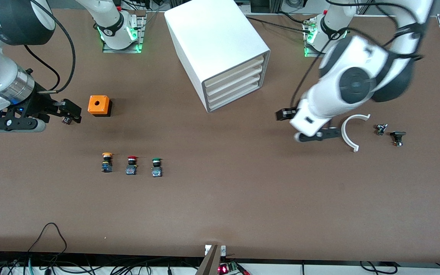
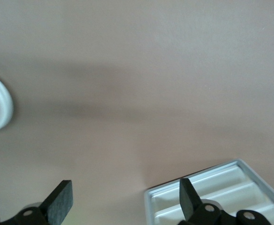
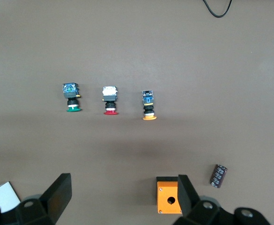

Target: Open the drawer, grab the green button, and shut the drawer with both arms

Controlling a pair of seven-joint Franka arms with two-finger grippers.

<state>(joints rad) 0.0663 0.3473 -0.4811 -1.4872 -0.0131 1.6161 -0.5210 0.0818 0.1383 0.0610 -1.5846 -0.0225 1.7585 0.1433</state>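
The white cabinet [image 1: 220, 46] stands at the robots' edge of the table with all four drawers shut; the drawer is among the lower ones [image 1: 235, 95]. The green-capped button [image 1: 156, 167] [image 3: 72, 98] stands on the bare table, nearer to the front camera than the cabinet. My left gripper [image 1: 318, 136] [image 2: 125, 192] hangs open and empty over the table between the cabinet's front and a white arc. Its wrist view catches a corner of the drawer fronts [image 2: 221, 185]. My right gripper [image 1: 60, 117] [image 3: 123, 185] hovers open and empty near an orange box, toward the right arm's end.
A yellow-capped button [image 1: 107, 161] and a red-capped one [image 1: 131, 165] stand in a row with the green one. An orange box [image 1: 99, 105] and a small dark cylinder [image 1: 66, 120] lie by my right gripper. A white arc [image 1: 343, 131] and two small parts [image 1: 397, 137] lie toward the left arm's end.
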